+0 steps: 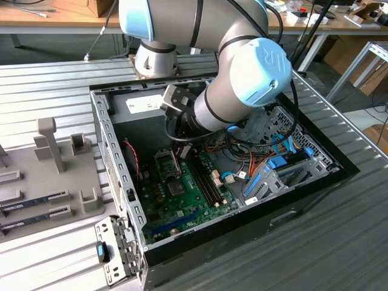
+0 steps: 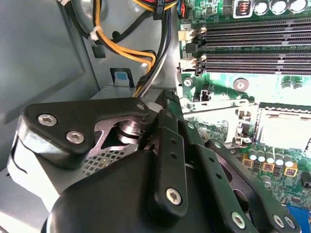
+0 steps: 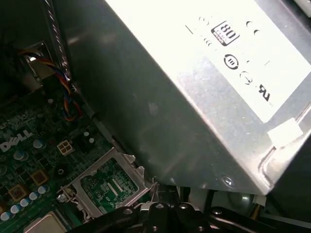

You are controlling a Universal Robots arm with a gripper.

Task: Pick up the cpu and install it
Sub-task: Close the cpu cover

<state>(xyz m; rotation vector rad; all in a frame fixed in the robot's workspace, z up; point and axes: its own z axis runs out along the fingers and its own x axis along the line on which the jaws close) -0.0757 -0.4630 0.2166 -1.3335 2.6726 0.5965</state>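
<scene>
Gripper (image 2: 167,160) is down inside the open PC case (image 1: 104,138), over the green motherboard (image 2: 218,85). All I get is its matte black linkage with shiny screw heads, but it's clenched shut, though I can't tell whether it's touching anything. What looks like the cpu (image 2: 284,130), a pale flat square, sits in the metal-framed socket, close to that linkage in the second wrist view. Long black memory slots (image 2: 252,33) run nearby, yellow and orange cables (image 2: 98,19) curl past, and the dull grey sheet-metal power-supply box (image 3: 160,107) is close by in the first wrist view.
</scene>
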